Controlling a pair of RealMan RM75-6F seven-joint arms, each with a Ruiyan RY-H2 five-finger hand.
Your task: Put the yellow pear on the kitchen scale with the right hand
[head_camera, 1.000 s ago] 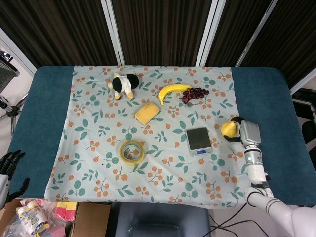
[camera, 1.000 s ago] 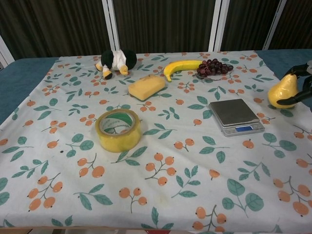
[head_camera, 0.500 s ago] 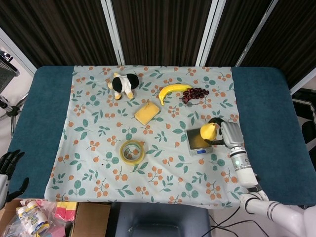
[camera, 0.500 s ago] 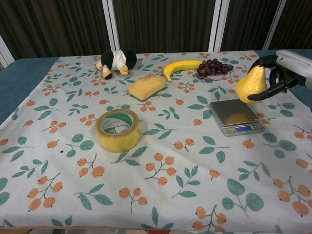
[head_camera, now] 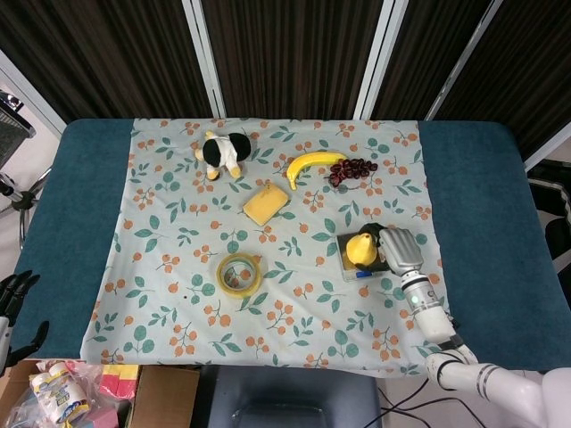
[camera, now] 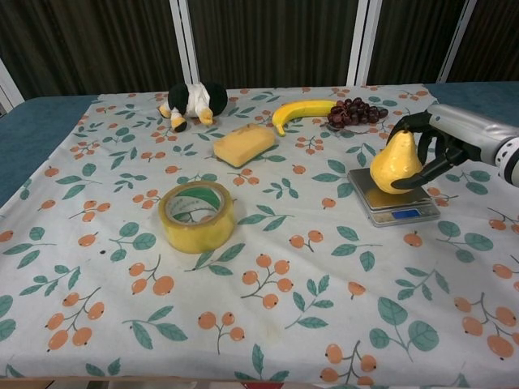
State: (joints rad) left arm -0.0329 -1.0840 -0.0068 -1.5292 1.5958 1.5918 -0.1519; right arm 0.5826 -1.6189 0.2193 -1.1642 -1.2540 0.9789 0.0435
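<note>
Floral-cloth surface [camera: 243, 267] under dark curtains: right hand [camera: 442, 142] has swung in from the right edge, fingers [camera: 418, 174] wrapped round the smooth yellow pear [camera: 393, 162], now right over the small silver kitchen scale [camera: 397, 203], maybe touching. Only lowering and letting go remain. Left hand [head_camera: 13, 299] idles, fingers apart.
</note>
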